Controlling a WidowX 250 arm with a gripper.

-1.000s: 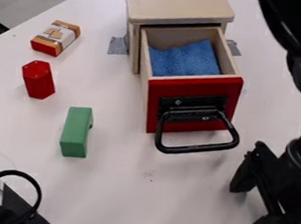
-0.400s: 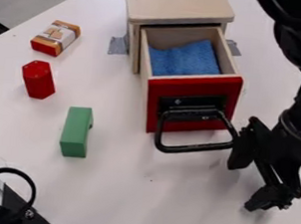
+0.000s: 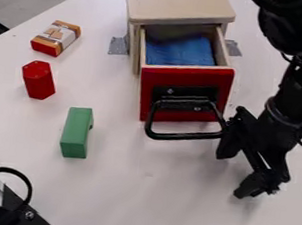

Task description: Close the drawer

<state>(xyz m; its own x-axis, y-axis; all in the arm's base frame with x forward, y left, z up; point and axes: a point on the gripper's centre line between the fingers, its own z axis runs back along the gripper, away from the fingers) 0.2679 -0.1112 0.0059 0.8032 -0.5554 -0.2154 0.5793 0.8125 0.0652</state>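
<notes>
Claw (image 3: 234,174) hangs spread — beside the drawer handle (image 3: 186,136).

No text or signs readable

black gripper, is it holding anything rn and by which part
Nothing is held: the gripper is open, right by the drawer handle but not closed on it.
</notes>
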